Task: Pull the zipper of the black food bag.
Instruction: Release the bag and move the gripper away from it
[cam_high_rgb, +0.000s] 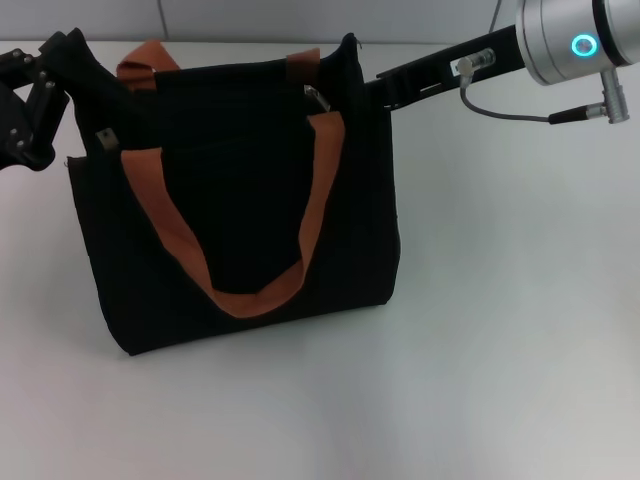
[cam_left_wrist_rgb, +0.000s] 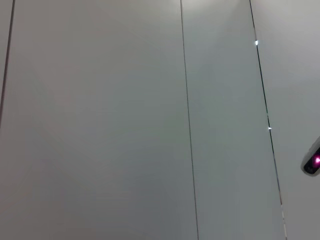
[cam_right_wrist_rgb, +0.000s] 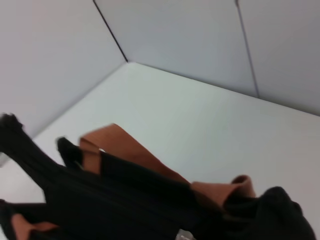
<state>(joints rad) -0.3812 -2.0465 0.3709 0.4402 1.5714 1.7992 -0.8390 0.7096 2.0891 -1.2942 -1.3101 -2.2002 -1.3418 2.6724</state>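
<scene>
A: Where is the black food bag (cam_high_rgb: 240, 200) placed?

B: It is stood upright on the white bench (cam_high_rgb: 500, 350), with one orange-brown handle (cam_high_rgb: 255, 225) draped down its front face and the other (cam_high_rgb: 148, 58) seen behind the top edge.

A: And the zipper (cam_high_rgb: 316, 97)?

B: A small silver tab is seen on the top edge, toward the robot's right end of the bag. A sliver of it is also caught in the right wrist view (cam_right_wrist_rgb: 184, 234), at the frame's margin.

A: How are the arms set?

B: The left gripper (cam_high_rgb: 35, 105) is held against the bag's top left corner, where the fabric appears to be bunched up beside it. Its fingers are closed on the cloth. The right gripper (cam_high_rgb: 385, 90) is brought up to the top right corner, its tip hidden behind the bag, so its fingers cannot be judged.

A: Which step is judged to be in hand?

B: The bag seems to be braced at one end while the tab has been drawn to the other; nothing shows the tab to be gripped.

A: What is called for next?

B: The right gripper would need to be moved clear of the bag, and the left gripper opened to let go of it.
</scene>
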